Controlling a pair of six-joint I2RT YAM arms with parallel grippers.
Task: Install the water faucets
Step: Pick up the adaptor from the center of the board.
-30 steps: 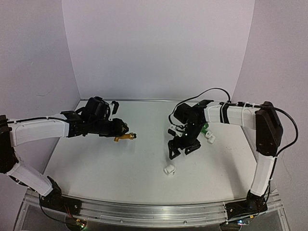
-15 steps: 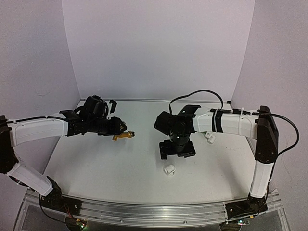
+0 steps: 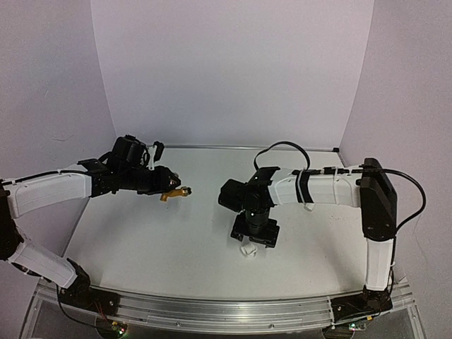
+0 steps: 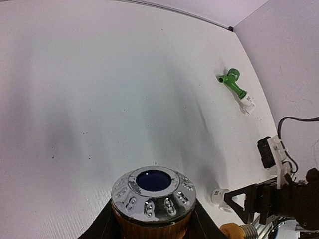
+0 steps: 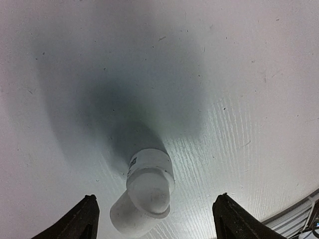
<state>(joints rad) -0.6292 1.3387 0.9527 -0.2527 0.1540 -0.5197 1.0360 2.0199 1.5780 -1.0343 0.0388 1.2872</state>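
**RIGHT PINCER OVER FITTING; ORANGE FAUCET IN LEFT PINCER**

The left pincer [image 3: 167, 188] is clenched on the orange faucet [image 3: 180, 192], left of centre over the worktop [image 3: 141, 240]. In the top view the faucet's long axis lies roughly level and points right, toward the other arm. In the left wrist view its chrome knob with a dark blue cap faces the camera.

The right pincer [image 3: 254, 237] is released and points down at a white fitting [image 3: 248, 249], which lies loose on the worktop near the front centre. In the right wrist view the two fingertips stand one on each side of the fitting, apart from it. The fitting is an elbow. Its visible long axis runs diagonally between the fingers, from upper right to lower left.

Governing relation: the fitting lies directly under the right pincer and well to the right of the held faucet, so the right arm is much the nearer. A straight descent and closure looks sufficient to seize it. Because the axis is skewed to the closing line, the fitting may turn when pinched.

The green faucet [image 4: 232, 81] lies flat at the far right of the worktop, with a second fitting [image 4: 246, 103] touching its lower end. It does not show in the top view and is probably behind the right arm.
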